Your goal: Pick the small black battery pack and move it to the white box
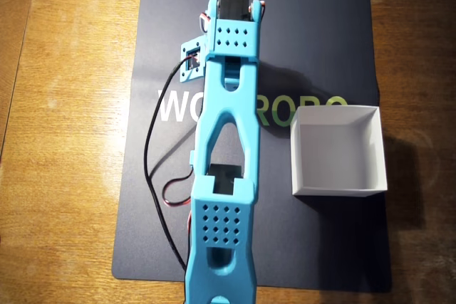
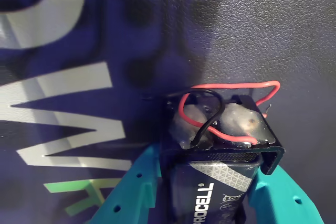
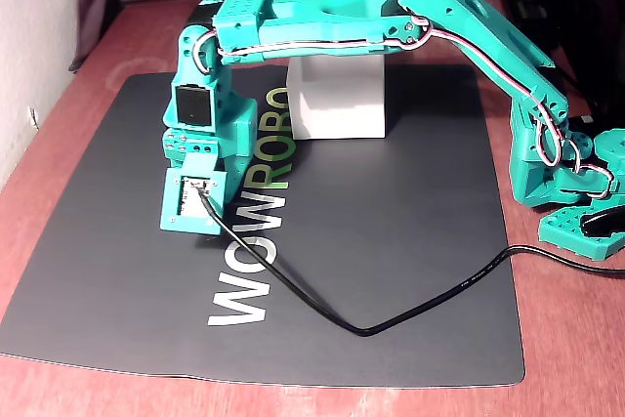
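Battery pack (image 2: 218, 182), a black Procell-labelled block with red and black wires looping off its top, sits clamped between the teal fingers of the gripper (image 2: 210, 203) in the wrist view, just above the dark WOWROBO mat (image 2: 273, 35). The step in hand looks like the grasp or first lift. Farther off, well to the gripper's side across the mat, stands the white box (image 1: 338, 153), open and empty. Next move calls for raising the pack clear, swinging over the box rim, then releasing
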Motion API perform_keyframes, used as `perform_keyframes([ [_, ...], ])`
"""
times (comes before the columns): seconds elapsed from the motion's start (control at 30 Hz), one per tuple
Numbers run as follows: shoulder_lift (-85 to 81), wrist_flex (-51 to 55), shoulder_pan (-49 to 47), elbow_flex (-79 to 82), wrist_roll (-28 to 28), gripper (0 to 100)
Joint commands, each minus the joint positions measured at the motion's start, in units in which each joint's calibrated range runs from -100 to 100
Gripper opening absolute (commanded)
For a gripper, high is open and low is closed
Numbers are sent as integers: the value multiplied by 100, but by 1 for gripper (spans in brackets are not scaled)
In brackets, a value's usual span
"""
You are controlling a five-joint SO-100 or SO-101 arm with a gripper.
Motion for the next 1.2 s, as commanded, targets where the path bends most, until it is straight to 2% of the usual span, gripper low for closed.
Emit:
perform_keyframes([
  [0.0,-587,103,-117,-50,11,8],
  [0.37,-1472,77,-129,68,185,8],
  [0.57,-1376,120,-35,140,185,16],
  [1.07,-560,41,200,77,180,16],
  [1.17,-455,-230,258,77,185,16],
])
